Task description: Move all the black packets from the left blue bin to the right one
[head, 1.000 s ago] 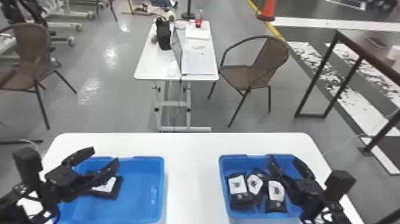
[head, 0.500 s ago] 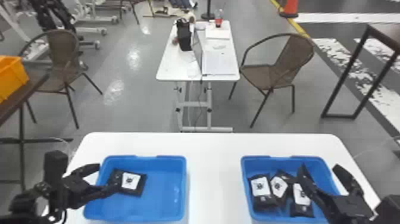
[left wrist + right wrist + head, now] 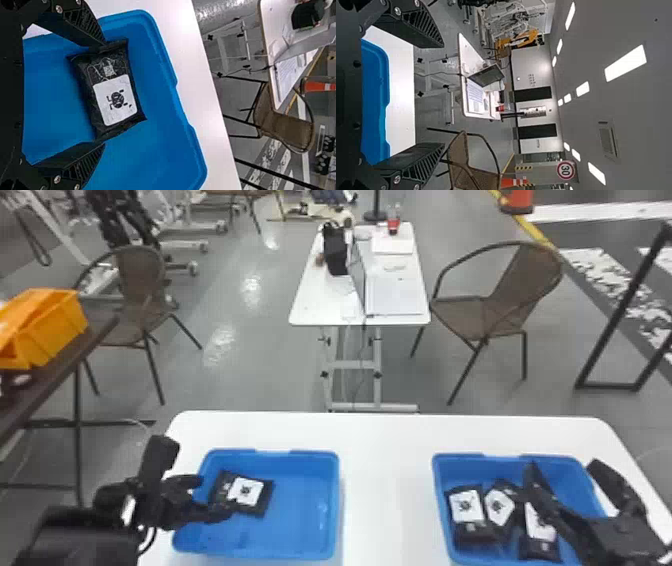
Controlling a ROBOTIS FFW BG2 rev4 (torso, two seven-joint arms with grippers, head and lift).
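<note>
My left gripper [image 3: 215,496] is at the left side of the left blue bin [image 3: 300,535], open beside the one black packet [image 3: 246,493] lying there. In the left wrist view the packet [image 3: 115,99], white label up, lies between the spread fingers of the left gripper [image 3: 104,93], at their tips. Over the right blue bin [image 3: 500,460], my right gripper [image 3: 562,467] stands open with nothing between its fingers. Three black packets [image 3: 468,510] lie in that bin, partly behind its left finger. The right wrist view has the right gripper [image 3: 443,95] wide apart.
Both bins stand on a white table [image 3: 385,470], with a gap of bare tabletop between them. Beyond it are a smaller white table [image 3: 320,305] with a laptop, and wicker chairs [image 3: 500,300]. An orange bin [image 3: 50,325] sits on a dark table at the left.
The head view has swung toward the left, bringing the orange bin into sight. My left gripper has shifted relative to the packet and now has its fingers on either side. The right gripper remains open.
</note>
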